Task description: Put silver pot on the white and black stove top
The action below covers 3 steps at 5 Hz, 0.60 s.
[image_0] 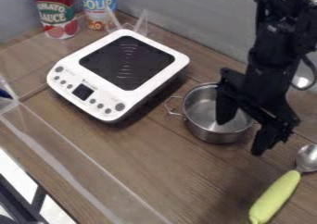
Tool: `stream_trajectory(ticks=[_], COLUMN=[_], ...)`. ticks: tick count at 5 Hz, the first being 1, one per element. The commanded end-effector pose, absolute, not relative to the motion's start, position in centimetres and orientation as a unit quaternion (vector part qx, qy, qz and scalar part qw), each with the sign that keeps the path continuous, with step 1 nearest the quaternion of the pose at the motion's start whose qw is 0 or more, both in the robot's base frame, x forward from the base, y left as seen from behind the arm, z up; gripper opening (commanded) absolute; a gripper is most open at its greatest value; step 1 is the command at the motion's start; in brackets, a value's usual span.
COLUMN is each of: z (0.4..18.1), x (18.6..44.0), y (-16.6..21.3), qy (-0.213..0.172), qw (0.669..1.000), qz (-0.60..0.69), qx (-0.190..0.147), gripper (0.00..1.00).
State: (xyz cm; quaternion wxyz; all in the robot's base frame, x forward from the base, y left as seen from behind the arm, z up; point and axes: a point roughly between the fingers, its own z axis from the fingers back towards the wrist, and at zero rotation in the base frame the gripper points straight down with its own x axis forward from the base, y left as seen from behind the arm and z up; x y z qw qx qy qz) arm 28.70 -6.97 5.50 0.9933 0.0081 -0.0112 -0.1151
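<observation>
Wooden table (111, 163) with a grey wall behind, in the single camera view; we see our gripper (244, 124) spread wide, pointing down, one finger inside the silver pot (214, 117), the other outside its right rim; the white and black stove top (120, 74) lies just left; one pot, one stove, two cans (74, 9), one spoon (305, 156).
</observation>
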Motion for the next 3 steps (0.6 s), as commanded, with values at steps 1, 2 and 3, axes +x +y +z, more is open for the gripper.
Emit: stream_trajectory(ticks=[1,2,3], z=[6.55,6.24,6.14], x=[30.39,30.82,31.25], y=[-6.45,-6.22,-5.99], qy=[-0.047,-0.054,-0.061], qw=[0.991,0.99,0.989], qz=[-0.122,-0.129,-0.135], qx=[0.013,0.017,0.019], gripper=[1.0,1.0,1.0])
